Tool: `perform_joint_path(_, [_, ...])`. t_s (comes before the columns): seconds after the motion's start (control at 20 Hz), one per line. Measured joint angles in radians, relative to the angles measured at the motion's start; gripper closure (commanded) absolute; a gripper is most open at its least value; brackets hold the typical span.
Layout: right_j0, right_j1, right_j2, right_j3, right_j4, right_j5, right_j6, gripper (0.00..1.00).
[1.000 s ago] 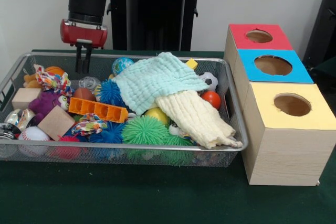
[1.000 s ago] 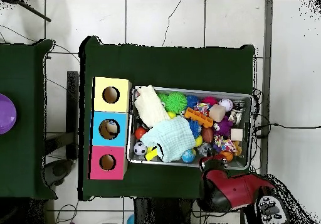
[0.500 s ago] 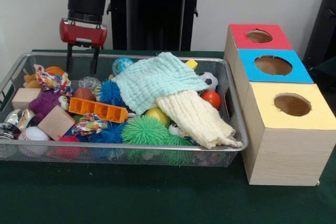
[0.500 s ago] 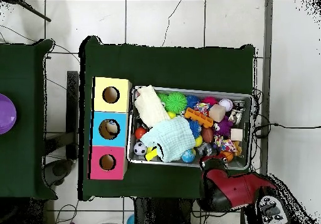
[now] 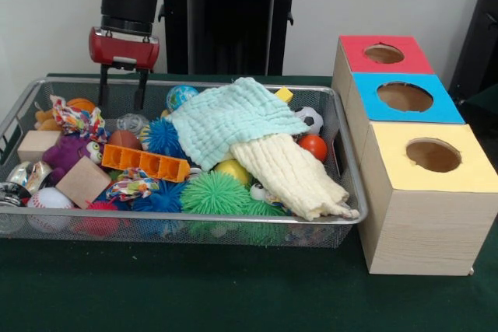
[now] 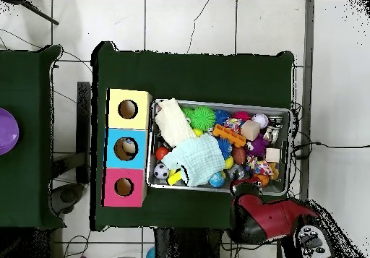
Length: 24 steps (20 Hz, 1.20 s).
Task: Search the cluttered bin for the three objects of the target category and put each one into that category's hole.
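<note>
A wire mesh bin point(image 5: 345, 145) holds a heap of toys: a blue spiky ball point(image 5: 163, 136), a green spiky ball point(image 5: 214, 192), an orange brick point(image 5: 145, 163), a red ball point(image 5: 313, 146), a soccer ball point(image 5: 310, 119) and wooden blocks point(image 5: 83, 182). A teal cloth point(image 5: 233, 118) and a cream cloth point(image 5: 292, 176) lie over the middle and hide what is beneath. My gripper point(image 5: 122, 99) hangs open and empty above the bin's far left corner, just over the rim. In the overhead view only the red arm point(image 6: 267, 219) shows beside the bin point(image 6: 290, 150).
Right of the bin stand three boxes in a row with round holes on top: red point(image 5: 384, 54) farthest, blue point(image 5: 405, 96) in the middle, yellow point(image 5: 433, 155) nearest. A purple plush point(image 5: 66, 153) and a baseball point(image 5: 50, 198) lie at the bin's left end.
The gripper's fingers were together a second ago and have spread apart. The arm has stayed in place, and nothing in the bin has moved.
</note>
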Motion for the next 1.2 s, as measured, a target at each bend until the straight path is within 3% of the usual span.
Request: perform_joint_path(1.2, [0.015, 0.000, 0.003, 0.000, 0.000, 0.000, 0.000, 0.00])
